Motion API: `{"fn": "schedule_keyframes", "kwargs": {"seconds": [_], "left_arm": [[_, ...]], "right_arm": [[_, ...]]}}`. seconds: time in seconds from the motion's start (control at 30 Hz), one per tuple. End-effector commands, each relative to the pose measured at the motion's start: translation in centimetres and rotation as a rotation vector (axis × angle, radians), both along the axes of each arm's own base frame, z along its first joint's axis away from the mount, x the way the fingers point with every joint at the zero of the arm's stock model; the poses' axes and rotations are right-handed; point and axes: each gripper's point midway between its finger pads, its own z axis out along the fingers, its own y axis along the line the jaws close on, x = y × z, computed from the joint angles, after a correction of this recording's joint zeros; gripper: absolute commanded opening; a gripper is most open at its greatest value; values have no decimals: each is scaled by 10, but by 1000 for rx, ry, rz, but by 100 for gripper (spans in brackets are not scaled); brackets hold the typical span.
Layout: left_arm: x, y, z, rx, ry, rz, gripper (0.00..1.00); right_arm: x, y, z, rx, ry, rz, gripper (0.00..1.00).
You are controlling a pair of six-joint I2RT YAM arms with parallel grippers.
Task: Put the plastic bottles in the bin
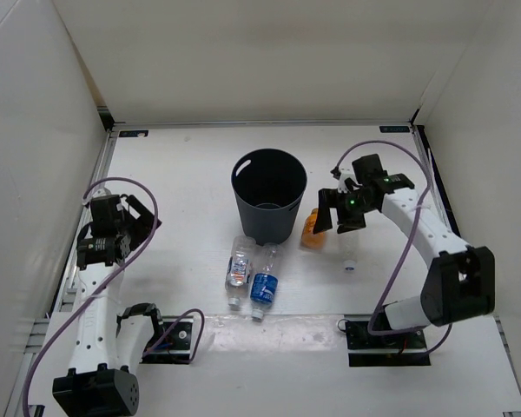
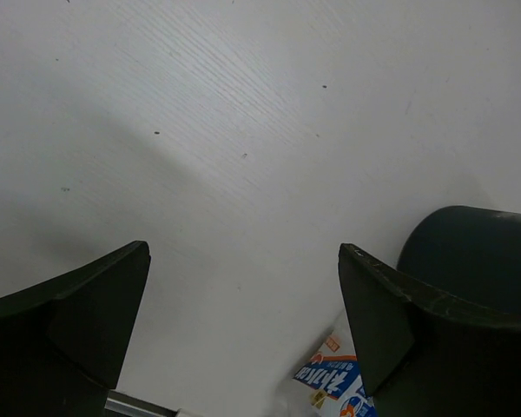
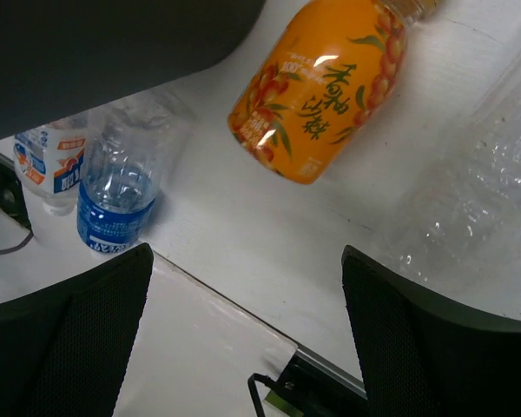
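The dark round bin (image 1: 267, 195) stands upright mid-table. Just in front of it lie two clear plastic bottles side by side, one with a white-blue label (image 1: 237, 265) and one with a blue label (image 1: 264, 287). A short orange bottle (image 1: 313, 229) lies against the bin's right side, with a clear unlabelled bottle (image 1: 351, 256) further right. My right gripper (image 1: 334, 217) hovers open and empty above these two. Its wrist view shows the orange bottle (image 3: 321, 87) and the clear bottle (image 3: 478, 191) beyond its gripper (image 3: 247, 254). My left gripper (image 1: 137, 215) is open and empty, far left of the bin (image 2: 469, 248).
White walls close in the table on the left, back and right. Black base plates (image 1: 389, 339) with cables sit at the near edge. A seam in the tabletop (image 3: 226, 291) runs just in front of the bottles.
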Motion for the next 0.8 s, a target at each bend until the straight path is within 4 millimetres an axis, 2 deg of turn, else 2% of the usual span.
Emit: {"fn": "schedule_keyframes", "kwargs": {"seconds": [0.0,0.2,0.4,0.47,0.5,0.63,0.77], "left_arm": [[-8,0,10,27,5,-31,100],[-7,6,2,59,40,-29,100],[-2,7,-2,61,47,-34,100],[0,10,-1,78,46,-40,100],[1,10,-2,85,52,-49,100],[3,11,-2,88,59,-50,100],[4,11,-4,86,70,-54,100]], "right_arm": [[20,3,4,6,-21,-23,90],[27,20,-5,-16,2,39,90],[53,19,-13,-16,31,-13,90],[56,23,-21,-21,56,-12,90],[60,29,-16,-15,44,-3,90],[69,35,-28,-31,75,-5,90],[78,34,-39,-70,96,-27,90]]}}
